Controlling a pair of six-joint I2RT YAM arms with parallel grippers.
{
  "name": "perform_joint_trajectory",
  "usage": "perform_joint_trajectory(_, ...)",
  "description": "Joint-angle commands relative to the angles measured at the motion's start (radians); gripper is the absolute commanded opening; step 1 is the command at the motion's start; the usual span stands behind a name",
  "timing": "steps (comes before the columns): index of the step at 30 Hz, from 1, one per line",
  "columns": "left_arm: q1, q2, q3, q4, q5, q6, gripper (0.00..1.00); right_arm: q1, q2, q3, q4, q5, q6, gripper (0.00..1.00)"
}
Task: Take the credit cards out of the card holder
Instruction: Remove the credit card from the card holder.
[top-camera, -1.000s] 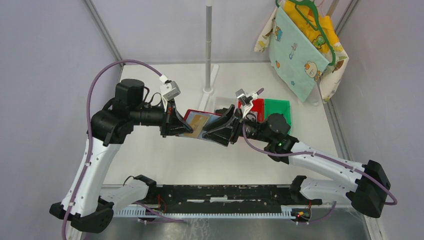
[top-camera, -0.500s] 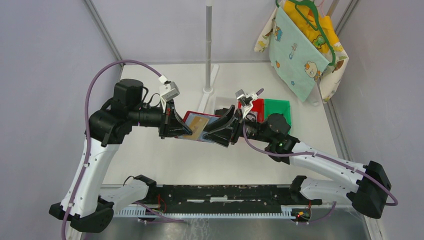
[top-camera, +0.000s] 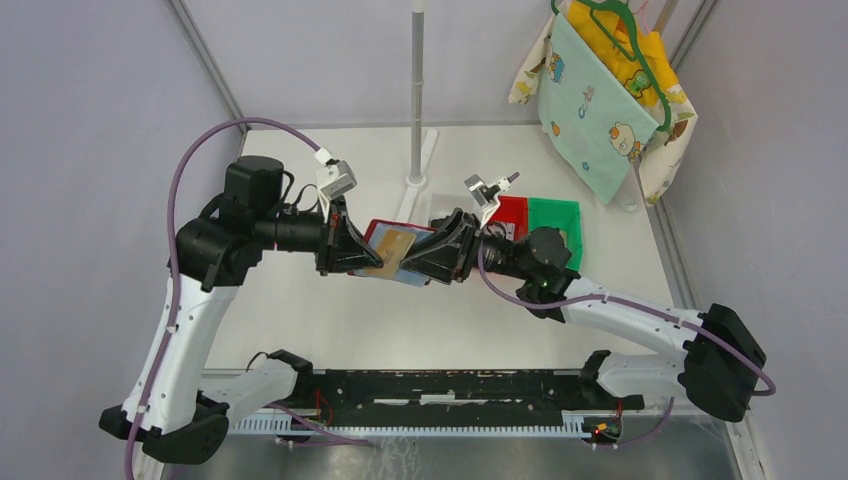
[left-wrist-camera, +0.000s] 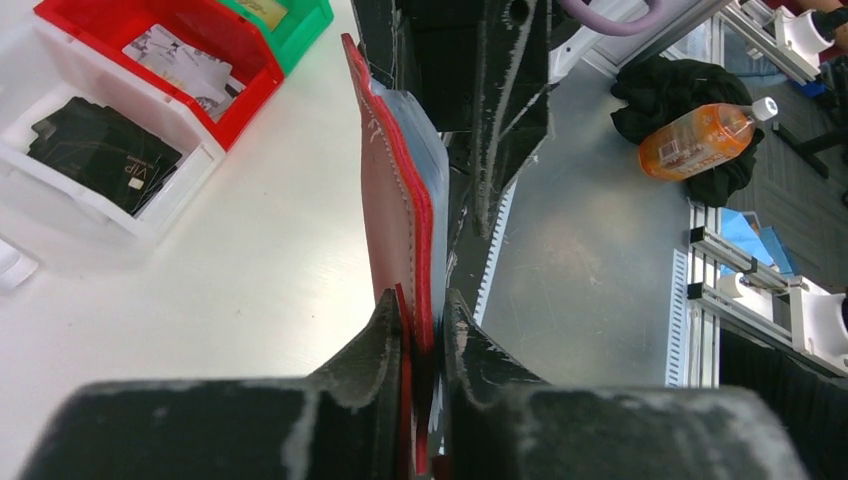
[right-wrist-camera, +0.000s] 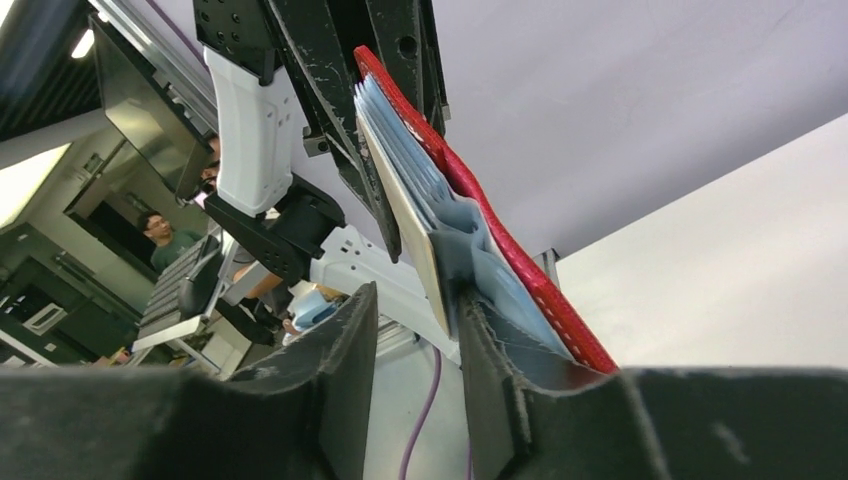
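Red card holder (left-wrist-camera: 390, 200) stands on edge, its near edge clamped in my left gripper (left-wrist-camera: 422, 312). My right gripper (right-wrist-camera: 415, 300) straddles the tan card (right-wrist-camera: 400, 210), jaws half-parted, with a gap on one side.

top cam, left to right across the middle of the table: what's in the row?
left fingers → card holder → right fingers → red bin → green bin

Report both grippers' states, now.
Left gripper: shut on the card holder.
Right gripper: open, jaws either side of the tan credit card, not clamped.
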Motion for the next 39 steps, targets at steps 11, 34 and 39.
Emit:
perform_joint_trajectory(11,-0.019,0.04,0.06,-0.03,0.269,0.04,0.5,0.003,-0.021,-0.016,0.266,-0.003,0.069,0.0)
perform_joint_trajectory(34,-0.016,0.036,0.086,-0.064,0.317,0.069,0.02,-0.008,-0.134,-0.082,0.131,-0.012,-0.035,0.0)
perform_joint_trajectory(39,-0.016,0.03,0.099,-0.078,0.288,0.084,0.02,-0.008,-0.154,-0.092,0.087,-0.008,-0.065,0.0)
